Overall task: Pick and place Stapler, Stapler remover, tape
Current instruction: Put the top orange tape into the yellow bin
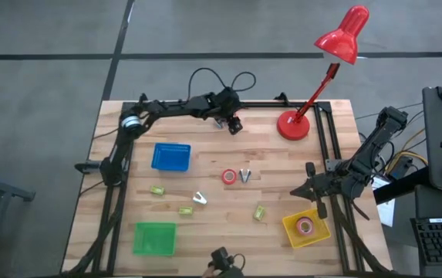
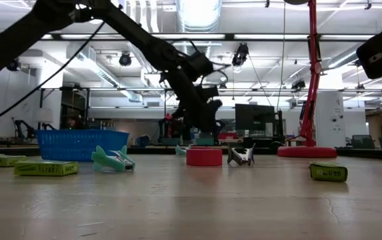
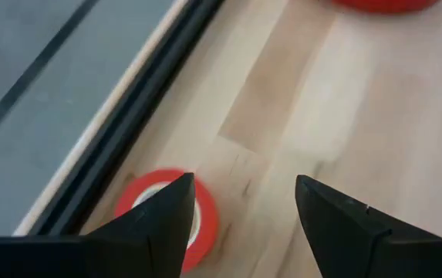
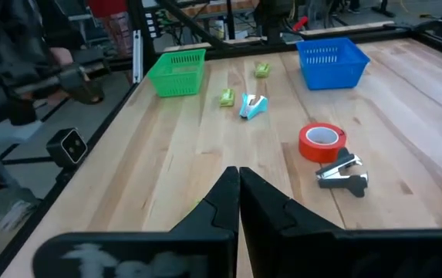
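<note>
Wooden table [image 1: 298,174]: left tool [image 1: 235,125] spread over red tape [image 3: 167,216] (right tool [image 1: 307,190] pressed together).

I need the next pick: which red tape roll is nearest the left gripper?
The tape roll by the table's far edge, right at the open left gripper; the others lie mid-table and inside the yellow bin.

The wooden table [image 1: 282,166] carries a blue basket [image 1: 171,157], green basket [image 1: 155,238], yellow bin [image 1: 306,229], lamp [image 1: 293,125], red tape [image 1: 229,177], three staple removers [image 1: 245,175] and small green staplers [image 1: 259,212].
</note>
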Available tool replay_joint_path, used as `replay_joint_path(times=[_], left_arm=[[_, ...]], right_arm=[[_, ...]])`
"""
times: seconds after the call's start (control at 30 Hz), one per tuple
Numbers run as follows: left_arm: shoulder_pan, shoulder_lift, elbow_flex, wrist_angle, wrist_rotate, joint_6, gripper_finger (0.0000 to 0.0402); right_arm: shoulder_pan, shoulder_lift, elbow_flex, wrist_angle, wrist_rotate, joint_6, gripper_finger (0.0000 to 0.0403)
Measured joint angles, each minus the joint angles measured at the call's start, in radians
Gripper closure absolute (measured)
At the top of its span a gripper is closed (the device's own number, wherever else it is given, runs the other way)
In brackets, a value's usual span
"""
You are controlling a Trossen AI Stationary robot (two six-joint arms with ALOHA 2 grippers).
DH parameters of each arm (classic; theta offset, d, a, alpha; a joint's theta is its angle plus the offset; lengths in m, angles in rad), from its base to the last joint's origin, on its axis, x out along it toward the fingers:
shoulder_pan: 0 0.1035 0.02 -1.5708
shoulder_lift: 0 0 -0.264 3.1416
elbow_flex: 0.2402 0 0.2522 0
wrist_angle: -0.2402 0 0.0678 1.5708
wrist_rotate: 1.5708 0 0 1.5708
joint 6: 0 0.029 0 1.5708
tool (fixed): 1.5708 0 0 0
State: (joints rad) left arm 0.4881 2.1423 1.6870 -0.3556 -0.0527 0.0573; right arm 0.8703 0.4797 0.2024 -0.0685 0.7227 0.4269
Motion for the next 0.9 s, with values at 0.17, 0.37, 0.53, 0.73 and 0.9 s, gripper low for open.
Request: replay_joint_path(times=[0.17, 0.37, 0.53, 0.73, 0.9], left_arm=[[0.004, 0.021, 0.014, -0.026, -0.070, -0.003, 0.0174], [0.006, 0.047, 0.010, -0.028, -0.057, -0.003, 0.0174], [0.014, 0.059, 0.010, -0.020, -0.053, -0.020, 0.0174], [0.026, 0.063, 0.010, -0.018, -0.057, -0.050, 0.0175], [0.028, 0.063, 0.010, -0.019, -0.035, -0.051, 0.0182]], right_arm=[[0.000, 0.000, 0.000, -0.001, 0.002, -0.032, 0.0394], [0.000, 0.000, 0.000, -0.002, 0.003, -0.056, 0.0394], [0.000, 0.000, 0.000, -0.001, 0.009, -0.090, 0.0394], [0.000, 0.000, 0.001, -0.002, 0.013, -0.098, 0.0394], [0.000, 0.000, 0.001, -0.002, 0.013, -0.098, 0.0394]])
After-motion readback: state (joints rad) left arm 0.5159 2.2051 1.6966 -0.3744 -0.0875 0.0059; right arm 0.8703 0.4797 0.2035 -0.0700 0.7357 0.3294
